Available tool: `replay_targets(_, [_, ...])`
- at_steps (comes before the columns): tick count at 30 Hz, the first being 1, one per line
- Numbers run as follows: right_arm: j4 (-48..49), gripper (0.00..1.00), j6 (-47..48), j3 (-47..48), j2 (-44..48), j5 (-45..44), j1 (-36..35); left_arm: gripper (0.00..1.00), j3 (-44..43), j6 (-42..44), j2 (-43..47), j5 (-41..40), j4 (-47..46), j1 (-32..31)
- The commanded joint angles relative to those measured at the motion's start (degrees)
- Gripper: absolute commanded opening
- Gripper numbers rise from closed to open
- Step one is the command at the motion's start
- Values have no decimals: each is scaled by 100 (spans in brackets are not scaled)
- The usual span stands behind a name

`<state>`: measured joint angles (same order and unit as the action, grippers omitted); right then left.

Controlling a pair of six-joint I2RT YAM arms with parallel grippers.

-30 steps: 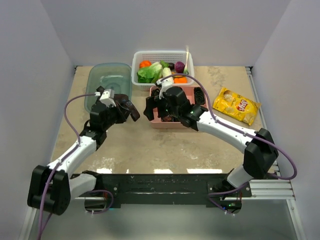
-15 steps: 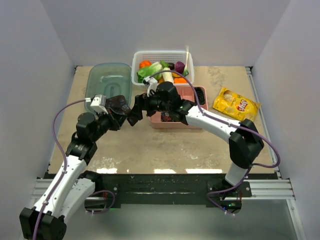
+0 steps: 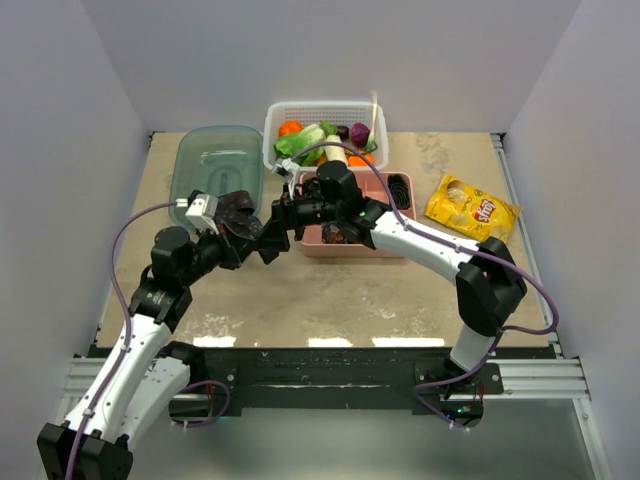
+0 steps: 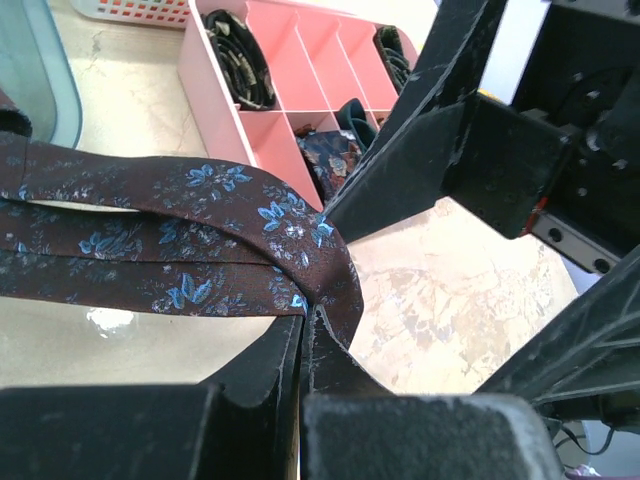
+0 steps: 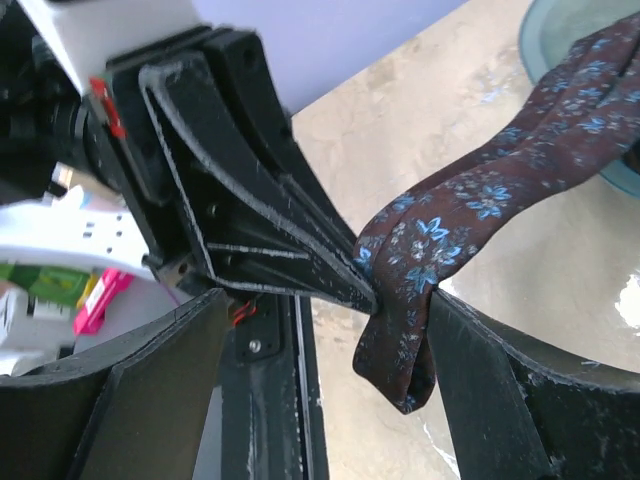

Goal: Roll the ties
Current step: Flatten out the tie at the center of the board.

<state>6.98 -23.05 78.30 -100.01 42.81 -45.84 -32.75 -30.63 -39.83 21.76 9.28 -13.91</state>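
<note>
Seen from overhead, two robot arms meet over a tan table (image 3: pixel 330 290). The left gripper (image 3: pixel 268 243) and the right gripper (image 3: pixel 283 215) are tip to tip, just left of a pink divided tray (image 3: pixel 345 247). From this height the tie is only a dark smudge behind the left jaws.

The left wrist camera shows it plainly. The dark maroon tie (image 4: pixel 200 240), with small blue flowers, is folded over, and the left jaws are pressed together on the fold. Its two layers trail away to the left of the jaws. Beyond them, the tray's compartments hold a rolled black tie (image 4: pixel 240 60), another dark coil (image 4: pixel 395 55) and a blue-patterned roll (image 4: pixel 330 155).

The right wrist camera gives the opposite side. The right jaws stand spread, one finger on either side of the left gripper (image 5: pixel 355 285) and the pinched fold. A short loop of tie hangs below the pinch, just beside one right finger (image 5: pixel 480 380). Whether it touches cannot be told.

The tie's ends are cut off in both wrist views.

A second ago the grippers stood apart with a gap between them. They have since closed in on each other, with the right gripper moving across toward the left one.
</note>
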Motion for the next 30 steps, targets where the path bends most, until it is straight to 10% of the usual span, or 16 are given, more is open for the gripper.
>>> replay_targets(1, [-293,83,432,150,34,580,32,0,-460,136,46,337,-84,29])
replay_targets(20, [-4,69,275,1,-71,949,208,0,-583,-39,46,962,-488,29])
replay_targets(30, [514,46,-103,-26,-195,1458,208,0,-574,-329,-33,1006,-1112,20])
